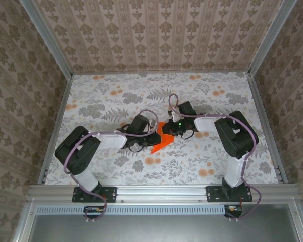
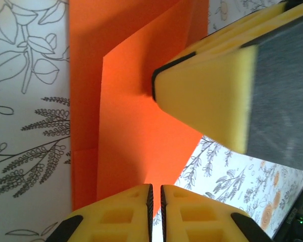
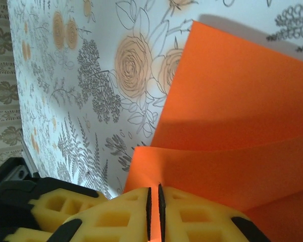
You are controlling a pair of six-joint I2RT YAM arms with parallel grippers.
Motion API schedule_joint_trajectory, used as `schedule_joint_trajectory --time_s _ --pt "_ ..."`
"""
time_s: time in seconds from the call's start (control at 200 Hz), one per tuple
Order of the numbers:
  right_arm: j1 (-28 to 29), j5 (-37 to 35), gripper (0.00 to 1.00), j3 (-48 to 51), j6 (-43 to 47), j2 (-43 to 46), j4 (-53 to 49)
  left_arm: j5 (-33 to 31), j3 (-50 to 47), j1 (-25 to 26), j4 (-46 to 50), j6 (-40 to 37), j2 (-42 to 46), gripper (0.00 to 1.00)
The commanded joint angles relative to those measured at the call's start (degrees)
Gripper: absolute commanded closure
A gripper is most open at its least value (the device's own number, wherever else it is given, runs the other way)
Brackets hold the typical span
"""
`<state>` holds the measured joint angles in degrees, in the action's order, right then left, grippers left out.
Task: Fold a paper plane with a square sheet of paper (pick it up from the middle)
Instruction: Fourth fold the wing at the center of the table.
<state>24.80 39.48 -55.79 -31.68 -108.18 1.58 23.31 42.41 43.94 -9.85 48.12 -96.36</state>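
Observation:
The square sheet of paper (image 1: 160, 142) is bright orange, creased into layered folds, and lies mid-table between both grippers. My left gripper (image 1: 149, 135) sits at its left side. In the left wrist view the left gripper (image 2: 156, 187) has its jaws pressed almost together over a corner of the paper (image 2: 126, 126), and I cannot tell if any paper is pinched. My right gripper (image 3: 154, 187) is slightly open over the edge of a raised flap of the paper (image 3: 232, 116), with orange showing all along the slit. The right gripper's fingers (image 2: 207, 96) rest on the sheet.
The flower-printed table surface (image 1: 116, 101) stretches all round the paper. Patterned walls (image 1: 156, 35) with metal frame rails close in the back and both sides. The arm bases stand on the near rail (image 1: 156, 191).

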Motion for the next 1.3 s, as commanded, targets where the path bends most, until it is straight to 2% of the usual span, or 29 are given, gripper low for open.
schedule_joint_trajectory --time_s 0.0,0.385,0.815,1.145,1.295 --pt "0.3 1.7 0.85 -1.6 0.0 -1.5 0.6 -1.6 1.3 0.3 0.3 -1.4 -1.3 0.86" --pt "1.0 2.0 0.84 -3.8 1.2 -2.8 -1.2 -4.4 -0.8 -0.4 0.7 0.2 -1.6 0.89" --pt "1.1 -1.2 0.85 0.2 1.7 2.4 -2.2 -4.8 -2.8 -0.5 2.0 2.7 -3.1 0.96" --pt "2.3 -0.9 0.86 -2.5 5.1 -2.6 -6.3 -5.2 -4.1 -0.6 3.7 4.1 -3.3 1.0" --pt "1.0 -1.7 0.87 -4.7 6.9 -4.5 -8.7 -4.6 -4.7 -0.6 6.2 4.6 -3.4 1.0"
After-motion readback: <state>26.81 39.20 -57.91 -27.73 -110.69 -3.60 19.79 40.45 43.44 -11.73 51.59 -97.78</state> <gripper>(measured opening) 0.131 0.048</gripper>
